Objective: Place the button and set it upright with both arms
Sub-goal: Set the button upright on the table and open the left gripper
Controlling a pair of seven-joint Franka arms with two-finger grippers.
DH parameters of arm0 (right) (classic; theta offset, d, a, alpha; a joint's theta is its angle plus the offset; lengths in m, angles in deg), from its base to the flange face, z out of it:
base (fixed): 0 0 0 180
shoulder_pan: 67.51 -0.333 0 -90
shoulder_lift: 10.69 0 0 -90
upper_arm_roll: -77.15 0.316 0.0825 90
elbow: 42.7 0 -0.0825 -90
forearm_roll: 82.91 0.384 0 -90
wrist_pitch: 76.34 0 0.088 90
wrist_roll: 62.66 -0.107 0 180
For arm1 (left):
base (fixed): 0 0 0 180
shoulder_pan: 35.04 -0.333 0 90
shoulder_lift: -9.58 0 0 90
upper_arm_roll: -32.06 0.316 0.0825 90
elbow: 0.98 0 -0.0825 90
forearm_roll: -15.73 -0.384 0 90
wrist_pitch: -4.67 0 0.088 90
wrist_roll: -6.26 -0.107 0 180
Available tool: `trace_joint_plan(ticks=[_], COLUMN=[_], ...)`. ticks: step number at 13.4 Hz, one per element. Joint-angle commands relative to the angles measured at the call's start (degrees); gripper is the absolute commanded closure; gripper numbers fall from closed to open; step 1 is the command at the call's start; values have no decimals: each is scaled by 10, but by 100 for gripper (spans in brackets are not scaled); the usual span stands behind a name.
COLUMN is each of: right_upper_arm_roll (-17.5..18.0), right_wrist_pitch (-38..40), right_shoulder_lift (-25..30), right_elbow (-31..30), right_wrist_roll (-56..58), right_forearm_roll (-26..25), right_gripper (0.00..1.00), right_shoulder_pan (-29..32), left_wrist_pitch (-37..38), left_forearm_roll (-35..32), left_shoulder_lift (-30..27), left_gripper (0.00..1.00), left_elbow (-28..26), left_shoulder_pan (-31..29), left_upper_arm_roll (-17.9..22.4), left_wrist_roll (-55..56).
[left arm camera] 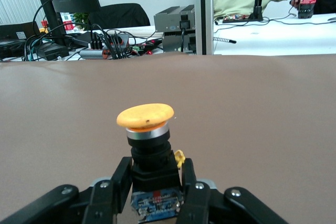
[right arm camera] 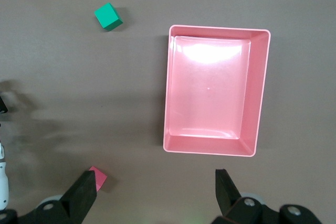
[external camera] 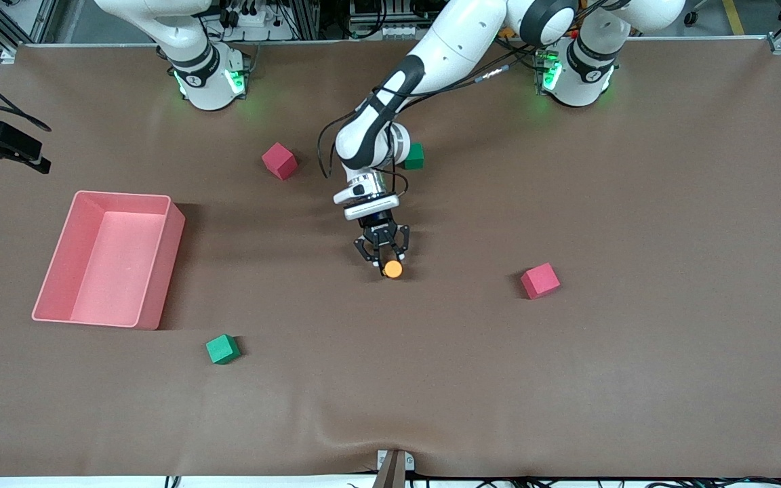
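The button (external camera: 393, 269) has a round orange cap on a dark body and sits near the middle of the table. The left gripper (external camera: 385, 261) reaches in low from the left arm's base and is shut on that dark body. In the left wrist view the button (left arm camera: 145, 116) stands cap up between the black fingers (left arm camera: 122, 174) of the left gripper (left arm camera: 156, 167). Whether its base touches the brown mat is hidden. The right gripper (right arm camera: 154, 179) hangs open and empty, high over the mat beside the pink bin. It is at the left edge of the front view.
A pink bin (external camera: 123, 195) (right arm camera: 218, 27) stands toward the right arm's end. Red cubes (external camera: 279, 160) (external camera: 539, 280) and green cubes (external camera: 222, 349) (external camera: 415, 156) lie scattered on the mat. The right wrist view shows a green cube (right arm camera: 108, 17) and a red cube (right arm camera: 98, 177).
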Motion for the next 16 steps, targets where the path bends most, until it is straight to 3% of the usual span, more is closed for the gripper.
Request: trace_joint_plan(ticks=[1, 5, 6, 8, 10, 13, 14, 16], right_upper_arm_roll=[-2, -2, -2, -2, -2, -2, -1, -1], right_wrist_pitch=[-1, -1, -1, -1, -1, -1, -2, -3], right_shoulder_lift=[5, 5, 5, 5, 5, 4, 4, 4], right_elbow=[-5, -5, -5, -5, -5, -5, -5, -5], right_wrist_roll=[1, 1, 1, 1, 1, 1, 1, 1], right_forearm_roll=[5, 5, 5, 5, 5, 5, 5, 5], right_gripper=[0, 0, 0, 0, 0, 0, 0, 0], right_shoulder_pan=[-3, -3, -4, -4, -3, -4, -4, -4], left_wrist_pitch=[15, 17, 17, 17, 17, 16, 16, 16], left_forearm_roll=[-19, -24, -24, -23, -23, -22, -22, -18], left_shoulder_lift=[27, 31, 31, 32, 31, 31, 30, 20], left_gripper=[90, 89, 84, 40, 10, 8, 0, 0], left_elbow=[19, 21, 21, 20, 21, 21, 21, 21], left_shoulder_pan=[9, 9, 9, 9, 9, 9, 9, 9], left_upper_arm_roll=[6, 6, 5, 4, 2, 0, 0, -1], left_wrist_roll=[31, 34, 34, 38, 39, 38, 36, 31])
